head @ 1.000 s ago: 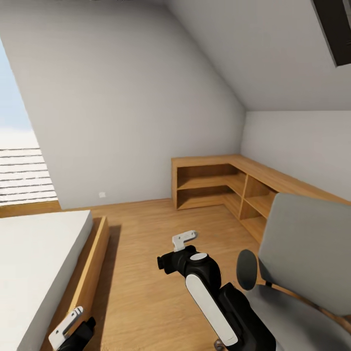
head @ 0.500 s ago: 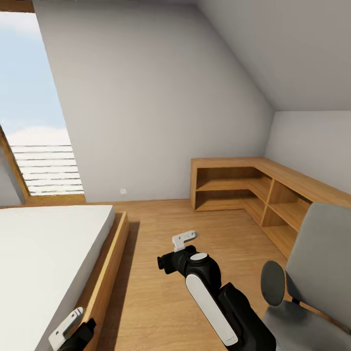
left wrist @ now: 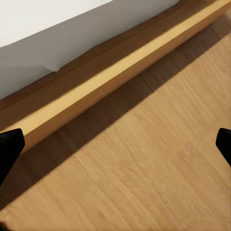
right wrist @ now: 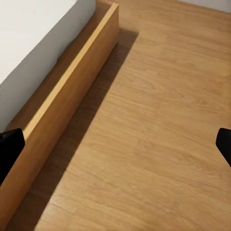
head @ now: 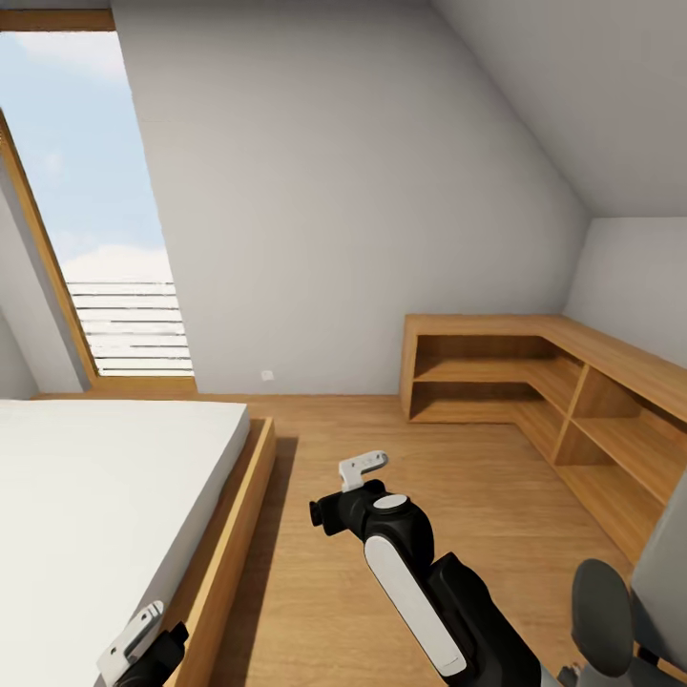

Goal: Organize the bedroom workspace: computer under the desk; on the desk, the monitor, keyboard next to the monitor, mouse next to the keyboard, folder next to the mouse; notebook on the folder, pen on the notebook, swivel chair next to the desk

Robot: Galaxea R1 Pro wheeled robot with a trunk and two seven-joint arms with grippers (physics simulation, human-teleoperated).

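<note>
A bedroom with a sloped grey ceiling: a white bed [head: 86,496] in a wooden frame lies at left, a low wooden corner shelf [head: 534,382] stands at right, and the grey swivel chair [head: 630,611] sits at the lower right edge. Both arms hang over bare wood floor [head: 315,572]. The left claw [left wrist: 115,144] and right claw [right wrist: 115,144] are spread wide, empty.

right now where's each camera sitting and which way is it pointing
Head view: high on the robot, facing forward and down at the window, bed and corner shelf; both arms show.
Left wrist view: on the left arm, aimed down at the bed frame and floor; dark fingertips at the edges.
Right wrist view: on the right arm, likewise aimed down.
Both wrist views share the bed frame and floor.
</note>
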